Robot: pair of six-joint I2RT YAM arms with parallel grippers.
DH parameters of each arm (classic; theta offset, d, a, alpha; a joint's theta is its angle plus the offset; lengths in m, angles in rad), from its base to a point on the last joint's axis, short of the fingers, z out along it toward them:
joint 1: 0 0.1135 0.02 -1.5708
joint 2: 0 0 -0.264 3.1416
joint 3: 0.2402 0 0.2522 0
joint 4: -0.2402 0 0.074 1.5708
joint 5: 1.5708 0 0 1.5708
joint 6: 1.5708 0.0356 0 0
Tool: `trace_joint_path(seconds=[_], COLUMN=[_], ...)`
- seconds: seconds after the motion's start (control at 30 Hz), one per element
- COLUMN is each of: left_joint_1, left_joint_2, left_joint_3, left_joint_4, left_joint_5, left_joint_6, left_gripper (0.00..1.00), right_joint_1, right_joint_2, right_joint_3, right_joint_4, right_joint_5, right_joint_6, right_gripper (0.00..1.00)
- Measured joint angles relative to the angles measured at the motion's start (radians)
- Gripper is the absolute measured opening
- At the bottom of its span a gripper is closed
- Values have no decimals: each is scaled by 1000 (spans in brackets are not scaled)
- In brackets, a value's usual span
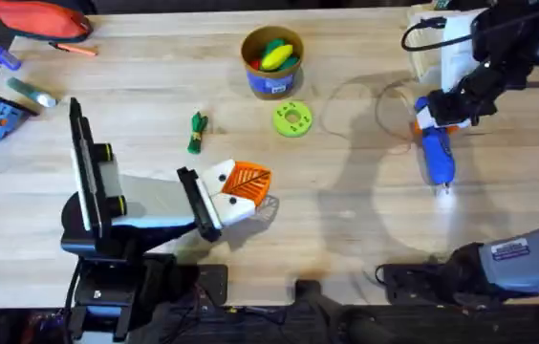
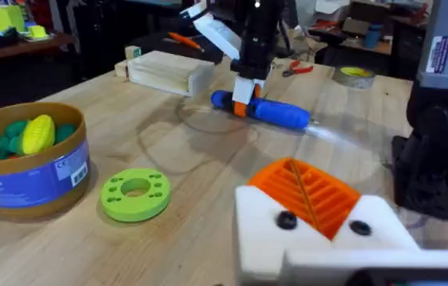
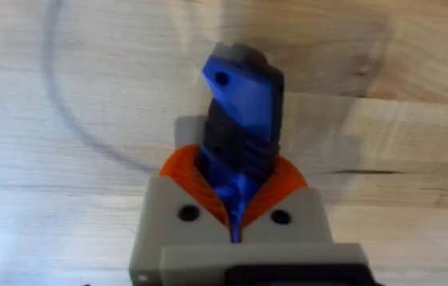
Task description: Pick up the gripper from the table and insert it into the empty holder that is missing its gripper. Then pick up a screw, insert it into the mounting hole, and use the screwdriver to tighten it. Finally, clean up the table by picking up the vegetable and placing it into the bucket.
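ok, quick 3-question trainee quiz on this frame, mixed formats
1. True or false: the right gripper is shut on the screwdriver.
2. The vegetable lies: A) in the bucket B) on the table C) on the lime-green disc.
3. Fill in: the left gripper holds ____.

Key: 1 true; 2 B; 3 nothing

Other stuff on the wood table [image 1: 346, 220]

Green disc [image 1: 292, 119] with holes. Red pouch [image 1: 40, 19] at far left corner. Pale wooden box [image 2: 164, 73] at the back. Tape roll [image 2: 355, 75] nearby.
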Motion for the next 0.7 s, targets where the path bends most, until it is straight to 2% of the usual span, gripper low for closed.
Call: trace_joint_path(seconds=[0.3, 0.47, 0.57, 0.6, 0.63, 0.7], left_joint_1=[0, 0, 0, 0, 0, 0], left_joint_2=[0, 0, 0, 0, 0, 0], left_joint_3=[0, 0, 0, 0, 0, 0], left_joint_4=[0, 0, 0, 0, 0, 0], left_joint_5=[0, 0, 0, 0, 0, 0], left_joint_6=[0, 0, 0, 0, 0, 0], left_gripper=[9, 9, 9, 9, 9, 9], right_joint_1=[0, 0, 0, 0, 0, 37], right_joint_2=[-1, -95, -172, -258, -286, -499], right_joint_3=[0, 8, 24, 41, 45, 50], right_joint_4=[-9, -44, -57, -62, -62, -26], right_joint_5=[0, -33, -57, -85, -97, -199], right_joint_6=[0, 0, 0, 0, 0, 29], right_gripper=[22, 22, 22, 22, 22, 22])
